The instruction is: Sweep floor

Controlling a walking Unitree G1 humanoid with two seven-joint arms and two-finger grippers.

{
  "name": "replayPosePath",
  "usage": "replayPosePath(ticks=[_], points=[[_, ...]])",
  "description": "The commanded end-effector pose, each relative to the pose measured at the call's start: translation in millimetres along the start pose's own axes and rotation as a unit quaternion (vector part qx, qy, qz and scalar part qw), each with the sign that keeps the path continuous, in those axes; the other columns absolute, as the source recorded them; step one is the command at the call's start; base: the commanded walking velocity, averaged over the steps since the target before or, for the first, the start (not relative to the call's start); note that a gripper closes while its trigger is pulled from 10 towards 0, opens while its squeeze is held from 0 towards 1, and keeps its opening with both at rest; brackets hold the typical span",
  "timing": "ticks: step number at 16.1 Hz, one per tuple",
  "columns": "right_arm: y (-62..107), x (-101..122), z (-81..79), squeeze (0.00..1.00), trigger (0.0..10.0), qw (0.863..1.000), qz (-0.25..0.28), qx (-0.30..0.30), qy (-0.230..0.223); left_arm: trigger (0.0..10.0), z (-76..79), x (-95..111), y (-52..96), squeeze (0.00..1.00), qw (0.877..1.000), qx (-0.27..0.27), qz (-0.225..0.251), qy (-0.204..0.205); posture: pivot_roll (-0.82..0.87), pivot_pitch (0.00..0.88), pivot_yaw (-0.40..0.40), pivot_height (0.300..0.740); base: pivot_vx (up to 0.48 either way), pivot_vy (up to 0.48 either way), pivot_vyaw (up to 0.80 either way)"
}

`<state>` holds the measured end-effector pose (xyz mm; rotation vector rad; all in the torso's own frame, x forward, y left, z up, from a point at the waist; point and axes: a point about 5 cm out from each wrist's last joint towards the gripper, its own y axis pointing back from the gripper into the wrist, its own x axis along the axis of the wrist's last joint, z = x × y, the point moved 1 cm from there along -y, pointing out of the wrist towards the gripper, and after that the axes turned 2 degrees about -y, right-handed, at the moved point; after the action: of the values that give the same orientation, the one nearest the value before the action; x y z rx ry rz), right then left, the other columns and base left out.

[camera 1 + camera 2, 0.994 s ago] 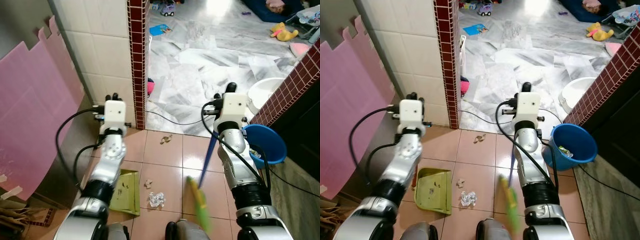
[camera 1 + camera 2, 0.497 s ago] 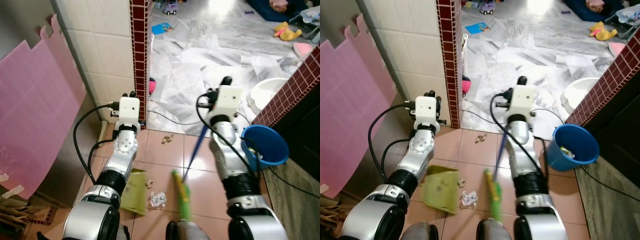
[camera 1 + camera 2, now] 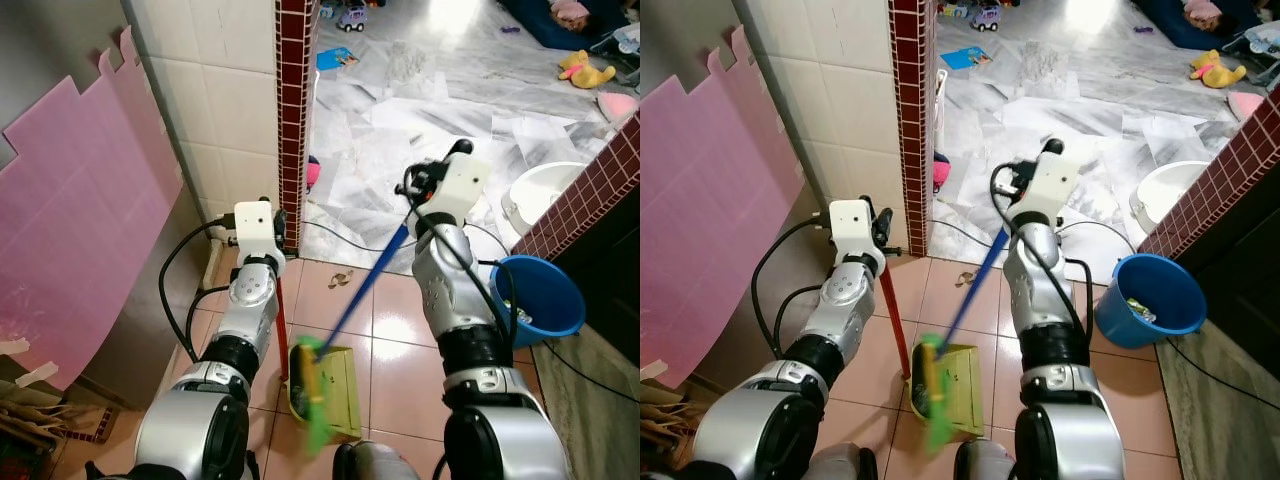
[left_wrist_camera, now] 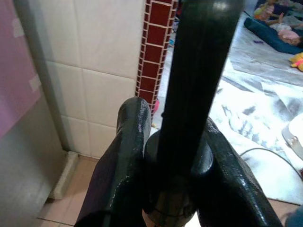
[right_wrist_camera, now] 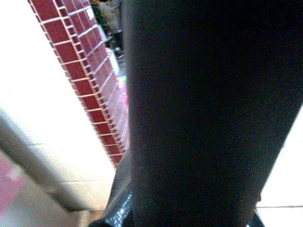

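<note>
A green dustpan [image 3: 334, 384] rests on the pink floor tiles between my arms, its red handle [image 3: 283, 318] rising to my left gripper [image 3: 278, 224]. In the left wrist view that gripper [image 4: 173, 120] is shut on the dark top of the handle. My right gripper [image 3: 432, 168] is shut on the broom's blue handle [image 3: 366, 288], which slants down to the left. The broom's green bristles [image 3: 311, 396] lie blurred over the pan's left side. The dark handle blocks most of the right wrist view, with one finger [image 5: 119, 204] at its base.
A small scrap [image 3: 340, 280] lies on the tiles near the doorway. A blue bucket [image 3: 548, 296] holding rubbish stands at my right by a red-brick wall [image 3: 590, 165]. A red-brick pillar [image 3: 296, 100], a pink foam mat [image 3: 70, 220] and a white basin [image 3: 535, 195] border the area.
The broom head has swept left from in front of my right leg onto the dustpan. The dustpan has shifted right toward the centre, and the crumpled paper no longer lies on the tiles.
</note>
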<state>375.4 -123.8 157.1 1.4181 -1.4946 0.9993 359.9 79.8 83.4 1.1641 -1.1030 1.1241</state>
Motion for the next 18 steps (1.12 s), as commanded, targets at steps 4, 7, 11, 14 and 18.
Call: replayPosePath(ticks=[4, 7, 11, 14, 18], points=[[-6.6, 52, -46.2, 0.00, 10.0, 0.988, 0.049, 0.139, -0.040, 10.0, 8.0, -25, 7.3, 0.00, 0.996, -0.018, -0.062, 0.068, -0.12, 0.065, -0.069, 0.740, 0.000, 0.000, 0.00], [2.4, 86, -59.2, 0.00, 10.0, 0.963, 0.146, 0.219, 0.064, 10.0, 6.9, -23, 6.1, 0.00, 0.994, -0.019, -0.061, 0.087, -0.12, 0.056, -0.070, 0.740, 0.000, 0.000, 0.00], [1.0, 99, -18.9, 0.00, 10.0, 0.951, 0.203, 0.156, 0.175, 10.0, 2.2, -13, 2.4, 0.00, 0.996, -0.030, -0.034, 0.078, -0.13, 0.051, -0.050, 0.740, 0.000, 0.000, 0.00], [1.6, 96, -8.7, 0.00, 10.0, 0.952, 0.200, 0.137, 0.189, 10.0, 0.7, -11, 1.8, 0.00, 0.996, -0.032, -0.027, 0.081, -0.13, 0.049, -0.049, 0.740, 0.000, 0.000, 0.00], [8.6, 71, 12.5, 0.00, 10.0, 0.954, 0.174, 0.092, 0.226, 10.0, -10.3, 0, 5.8, 0.00, 0.997, -0.033, 0.018, 0.066, -0.09, 0.049, -0.015, 0.740, 0.000, 0.000, 0.00]])
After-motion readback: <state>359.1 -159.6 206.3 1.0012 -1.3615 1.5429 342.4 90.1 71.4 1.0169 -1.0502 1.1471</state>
